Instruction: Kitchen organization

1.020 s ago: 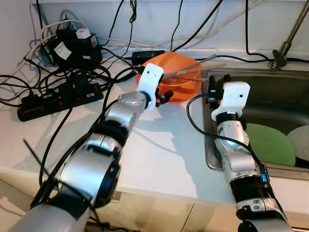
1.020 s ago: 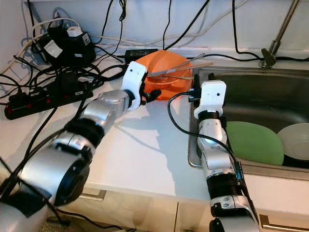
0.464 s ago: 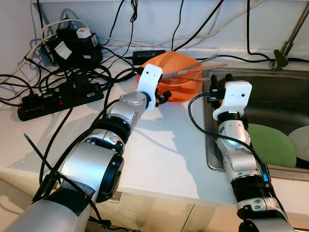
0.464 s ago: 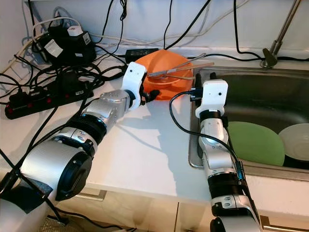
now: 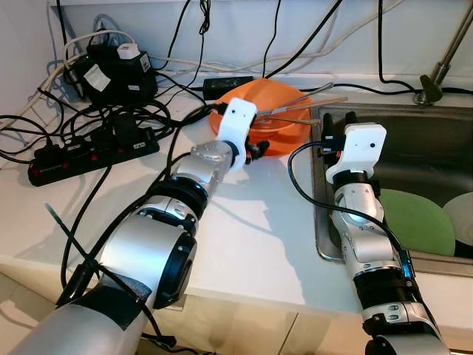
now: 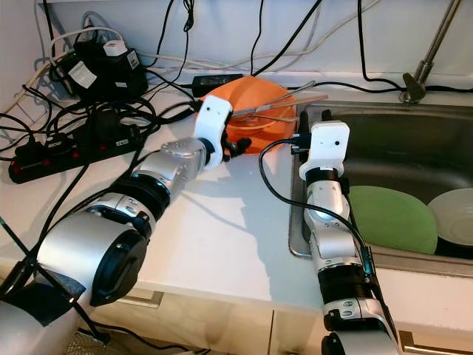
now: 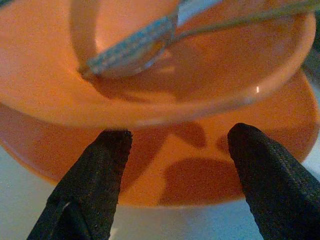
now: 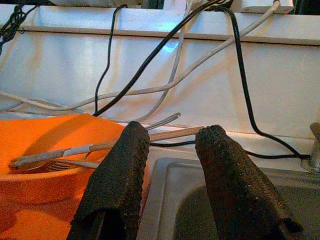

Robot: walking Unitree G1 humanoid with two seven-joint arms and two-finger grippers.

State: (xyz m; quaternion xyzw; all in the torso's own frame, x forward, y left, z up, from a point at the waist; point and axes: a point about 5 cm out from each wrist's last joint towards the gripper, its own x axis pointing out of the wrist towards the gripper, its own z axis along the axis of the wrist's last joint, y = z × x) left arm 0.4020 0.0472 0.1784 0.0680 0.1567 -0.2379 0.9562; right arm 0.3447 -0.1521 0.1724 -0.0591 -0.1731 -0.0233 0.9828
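Left gripper (image 5: 256, 150), fingers (image 7: 92, 185) spread, has edged closer to the orange bowl (image 5: 277, 126) (grasp likely imminent); right gripper (image 5: 334, 129) waits beside it, fingers parted.

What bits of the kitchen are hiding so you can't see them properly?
- White plate in the steel sink: cut off by the eye views' right edge.
- Round green plate: its left side hidden behind the right arm.
- Orange bowl: far rim cut off by the left wrist view's top edge.

Silver jointed arms, white wrist housings, seemingly textured black fingers (image 7: 92, 185).
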